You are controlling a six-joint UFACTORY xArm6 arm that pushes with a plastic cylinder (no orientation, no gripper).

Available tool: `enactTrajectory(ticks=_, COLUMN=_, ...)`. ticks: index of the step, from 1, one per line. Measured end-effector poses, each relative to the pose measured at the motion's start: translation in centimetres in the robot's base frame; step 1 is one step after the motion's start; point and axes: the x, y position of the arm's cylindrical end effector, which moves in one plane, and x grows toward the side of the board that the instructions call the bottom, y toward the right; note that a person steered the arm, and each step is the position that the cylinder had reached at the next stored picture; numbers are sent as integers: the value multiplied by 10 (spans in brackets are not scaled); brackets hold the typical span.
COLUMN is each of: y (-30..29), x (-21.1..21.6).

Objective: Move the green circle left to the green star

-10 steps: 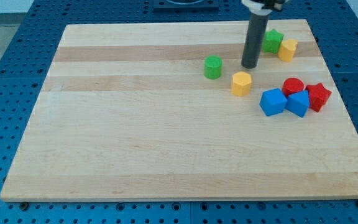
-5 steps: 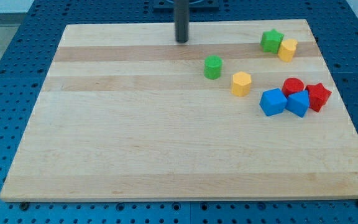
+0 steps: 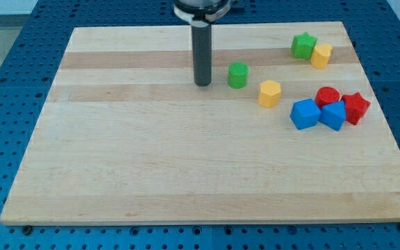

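Observation:
The green circle (image 3: 237, 74) stands on the wooden board (image 3: 186, 153), right of centre near the view's top. The green star (image 3: 302, 46) sits at the top right, touching a yellow block (image 3: 320, 55) on its right. My tip (image 3: 203, 83) rests on the board just left of the green circle, a small gap apart from it.
A yellow hexagon block (image 3: 270, 92) lies right and a little below the green circle. Further right sit two blue blocks (image 3: 305, 114) (image 3: 333, 115), a red circle (image 3: 327, 96) and a red star (image 3: 355, 107), clustered together near the board's right edge.
My tip went from right of the green circle, up to the board's top, then down to the circle's left side. No block has moved.

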Motion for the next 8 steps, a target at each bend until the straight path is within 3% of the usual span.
enactTrajectory(ticks=3, y=27, x=19)
enactTrajectory(ticks=8, y=98, x=-30)
